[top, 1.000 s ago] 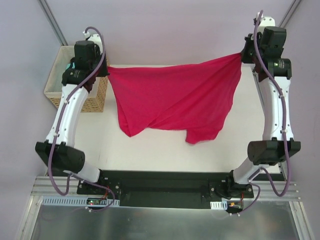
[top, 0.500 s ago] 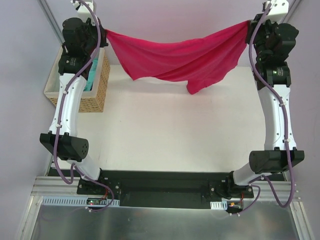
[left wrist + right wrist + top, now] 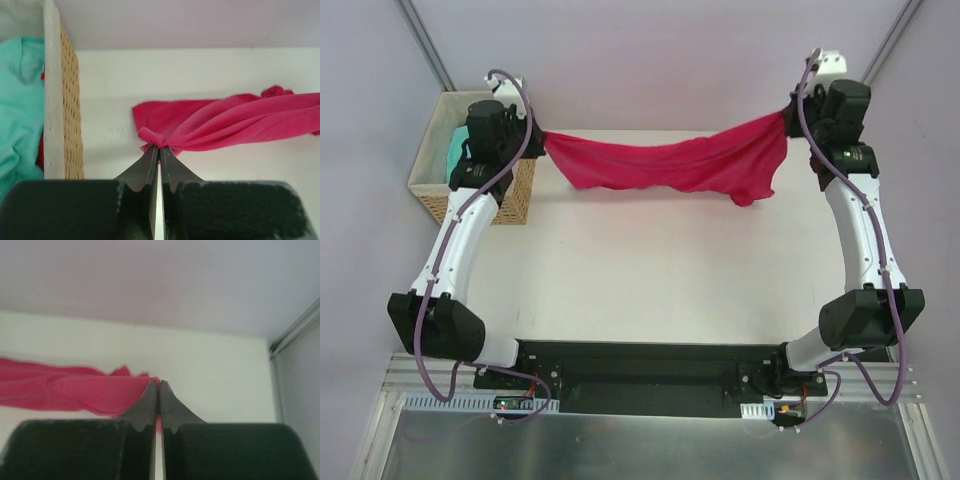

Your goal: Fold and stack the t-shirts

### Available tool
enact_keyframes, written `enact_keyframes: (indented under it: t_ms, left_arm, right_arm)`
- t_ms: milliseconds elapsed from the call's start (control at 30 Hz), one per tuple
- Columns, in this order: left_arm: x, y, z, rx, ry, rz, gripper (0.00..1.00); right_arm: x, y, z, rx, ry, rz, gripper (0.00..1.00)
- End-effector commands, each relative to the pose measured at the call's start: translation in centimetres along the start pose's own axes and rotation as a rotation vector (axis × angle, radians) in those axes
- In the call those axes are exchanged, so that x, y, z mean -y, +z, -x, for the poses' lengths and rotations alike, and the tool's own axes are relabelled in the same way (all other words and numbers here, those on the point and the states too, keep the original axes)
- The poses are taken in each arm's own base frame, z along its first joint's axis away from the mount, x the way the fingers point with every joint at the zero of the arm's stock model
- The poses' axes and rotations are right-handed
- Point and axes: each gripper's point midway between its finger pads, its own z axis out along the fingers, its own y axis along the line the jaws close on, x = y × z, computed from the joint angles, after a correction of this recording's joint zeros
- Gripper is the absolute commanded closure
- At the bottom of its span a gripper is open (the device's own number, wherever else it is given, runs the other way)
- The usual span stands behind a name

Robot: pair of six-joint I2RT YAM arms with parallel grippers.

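At the far edge of the table (image 3: 640, 270), stretched from arm to arm: the pink t-shirt (image 3: 670, 168), bunched into a sagging, twisted band, with one loose part hanging lower near the right end. Cannot tell whether touching the surface or just above it. Pinched at the left corner by the left gripper (image 3: 159, 147), clenched tight on a small knot of cloth, just beside the basket (image 3: 70, 115). Pinched at the other corner by the right gripper (image 3: 156, 382), likewise squeezed together on the fabric edge. Inside the basket, lying crumpled and untouched: the turquoise t-shirt (image 3: 20, 100). Judged from this, early in the task: spreading the first shirt, no fold made yet, nothing stacked. Next, probably, to bring both corners down together and draw them toward the near side, so as to lay the cloth flat. Calls for equal height and even pull on both sides; otherwise likely to land twisted and wrinkled. Only after that, letting go and folding.
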Motion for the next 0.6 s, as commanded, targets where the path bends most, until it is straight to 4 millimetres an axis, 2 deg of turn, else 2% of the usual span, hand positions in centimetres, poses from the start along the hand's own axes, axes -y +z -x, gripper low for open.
enact_keyframes:
  t_ms: [0,33,100,167,200,233,267,333,400,433,500,533,567]
  left_arm:
    - [0.5,-4.6,0.9,0.041,-0.023,0.003,1.0]
    - [0.5,-5.1,0.7,0.034,-0.021,0.005,1.0]
    - [0.5,-5.5,-0.6,-0.024,-0.025,0.011,1.0]
    - [0.6,-6.0,-1.4,-0.057,-0.056,0.012,1.0]
    - [0.4,-6.2,-2.6,-0.101,-0.077,0.025,1.0]
    - [0.3,-6.4,-4.0,-0.145,-0.099,0.037,1.0]
    - [0.2,-6.5,-5.3,-0.189,-0.144,0.052,1.0]
    - [0.0,-7.2,-10.2,-0.336,-0.193,0.073,1.0]
    - [-0.4,-7.8,-13.6,-0.437,-0.25,0.111,1.0]
    - [-0.5,-8.4,-16.5,-0.528,-0.267,0.123,1.0]
    - [-0.6,-9.1,-18.6,-0.61,-0.294,0.149,1.0]
    - [-0.5,-9.6,-20.2,-0.673,-0.305,0.146,1.0]
    - [-0.5,-9.8,-20.7,-0.701,-0.307,0.152,1.0]
  right_arm:
    - [-2.9,-2.7,-6.4,-0.228,0.125,0.086,0.99]
    - [-3.2,-3.6,-8.0,-0.297,0.144,0.088,0.99]
    - [-4.2,-4.5,-9.7,-0.374,0.17,0.123,0.99]
    - [-5.0,-5.8,-12.4,-0.509,0.224,0.138,0.99]
    - [-5.5,-6.3,-13.0,-0.551,0.238,0.158,0.99]
    - [-6.1,-7.5,-14.5,-0.636,0.263,0.166,0.99]
    - [-6.7,-7.9,-15.3,-0.688,0.281,0.18,0.99]
    - [-7.6,-9.3,-17.3,-0.793,0.287,0.186,0.99]
    - [-8.4,-10.7,-20.0,-0.913,0.277,0.195,0.99]
    - [-8.2,-11.0,-21.1,-0.951,0.269,0.168,0.99]
    - [-8.8,-12.0,-23.7,-1.075,0.288,0.174,0.99]
    - [-9.0,-12.4,-24.5,-1.114,0.292,0.18,0.99]
    - [-9.2,-12.8,-25.2,-1.157,0.297,0.186,0.99]
